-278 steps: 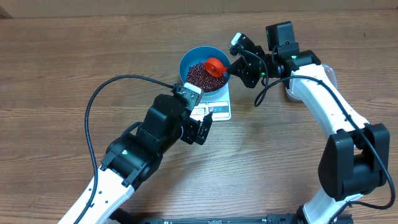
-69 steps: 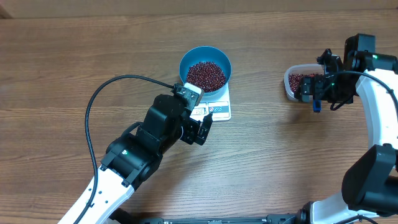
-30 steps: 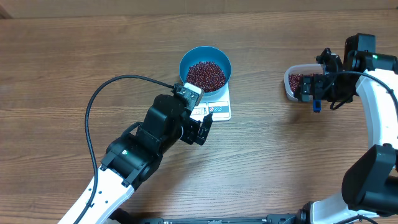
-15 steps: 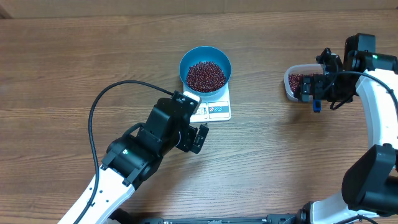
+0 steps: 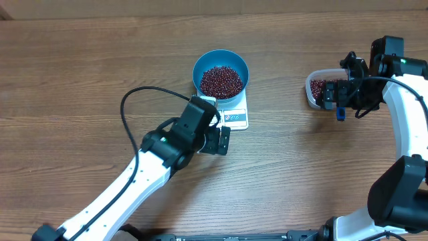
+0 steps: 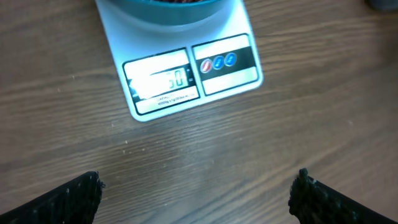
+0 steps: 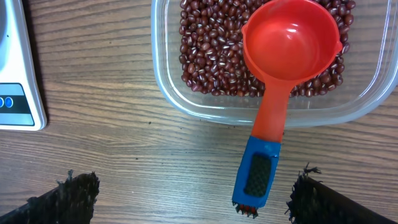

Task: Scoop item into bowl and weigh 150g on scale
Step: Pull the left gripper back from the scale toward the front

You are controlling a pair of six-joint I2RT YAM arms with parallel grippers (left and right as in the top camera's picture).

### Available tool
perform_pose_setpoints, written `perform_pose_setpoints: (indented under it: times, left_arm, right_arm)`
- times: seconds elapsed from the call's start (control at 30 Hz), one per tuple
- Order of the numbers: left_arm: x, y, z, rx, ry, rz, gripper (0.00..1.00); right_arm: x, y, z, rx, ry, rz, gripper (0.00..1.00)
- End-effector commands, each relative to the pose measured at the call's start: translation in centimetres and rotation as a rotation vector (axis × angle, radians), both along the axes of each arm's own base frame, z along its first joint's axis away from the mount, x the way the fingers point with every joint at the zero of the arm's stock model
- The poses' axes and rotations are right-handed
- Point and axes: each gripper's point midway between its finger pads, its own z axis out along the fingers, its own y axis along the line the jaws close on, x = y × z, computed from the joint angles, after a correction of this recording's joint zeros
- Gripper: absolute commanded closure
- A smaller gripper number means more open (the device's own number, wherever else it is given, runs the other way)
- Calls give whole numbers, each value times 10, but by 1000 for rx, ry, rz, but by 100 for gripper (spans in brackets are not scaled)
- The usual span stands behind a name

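At top middle, our round blue bowl (image 5: pixel 198 65) of tiny red-brown beans (image 5: pixel 222 81) sits on the flat white scale (image 5: pixel 236 118). Our left gripper (image 6: pixel 196 183) and right gripper (image 7: pixel 193 180) are open and empty; next we should read the blurry number (image 6: pixel 163 79).

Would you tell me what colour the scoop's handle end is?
Blue with a black insert on the red scoop; right wrist view shows it best.
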Motion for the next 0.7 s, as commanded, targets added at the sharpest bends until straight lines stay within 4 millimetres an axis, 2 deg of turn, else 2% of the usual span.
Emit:
perform_pose_setpoints:
  times: [0.0,0.13,0.3,0.53,0.67]
  left_arm:
    - [5,4,-16,14,26,144,0]
    - [8,0,-20,39,-6,196,0]
    - [7,-13,-23,75,-57,183,0]
    - [6,-5,-31,95,-59,261,0]
    - [2,2,-42,102,-46,294,1]
  right_arm:
    - [4,-2,11,-1,-40,-1,0]
    - [4,-2,11,-1,-40,-1,0]
    - [4,-2,11,-1,-40,-1,0]
    - [4,-2,11,-1,-40,-1,0]
    - [4,-2,11,0,-40,-1,0]
